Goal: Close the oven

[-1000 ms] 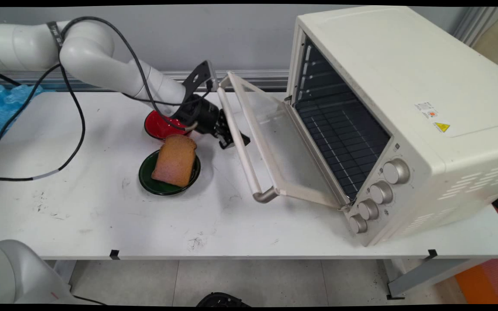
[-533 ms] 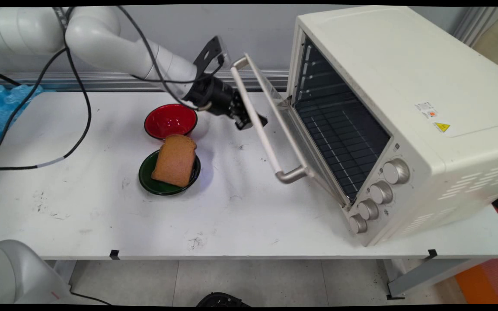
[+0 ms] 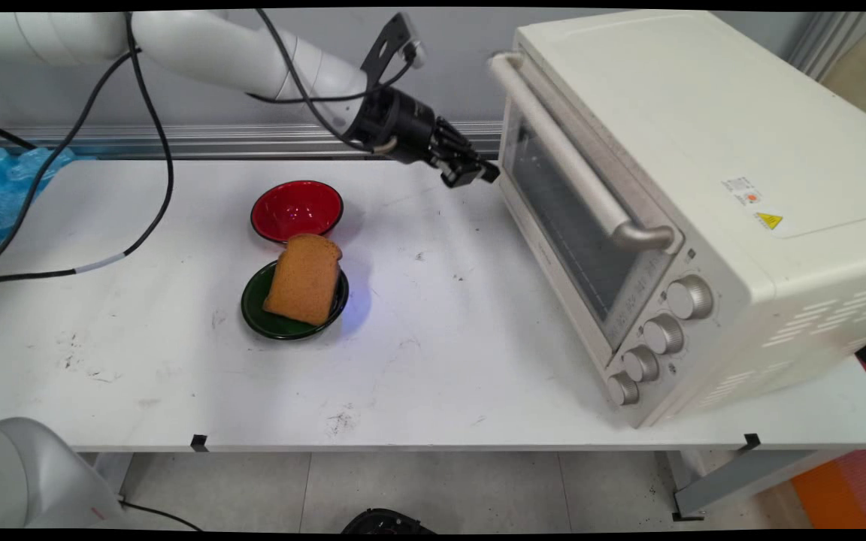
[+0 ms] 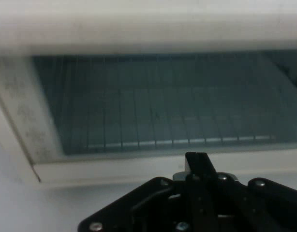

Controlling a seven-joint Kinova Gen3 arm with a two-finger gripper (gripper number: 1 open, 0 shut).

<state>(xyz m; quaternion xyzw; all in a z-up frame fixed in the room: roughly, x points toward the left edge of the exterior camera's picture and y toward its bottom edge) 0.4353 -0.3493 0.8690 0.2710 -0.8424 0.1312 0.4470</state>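
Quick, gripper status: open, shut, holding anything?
Gripper: shut, holding nothing, its tip against the lower edge of the closed oven door.

Raised main view over the table [image 3: 433, 361]; hand view close on the shared oven door [image 3: 576, 225] [image 4: 158, 111].

Yellow triangular warning sign on toaster oven [image 3: 704, 165] top, label beside it unreadable

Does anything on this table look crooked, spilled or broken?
The slice of bread overhangs its green plate, leaning toward the red bowl. The toaster oven sits askew to the table's edge. Nothing looks spilled or broken.
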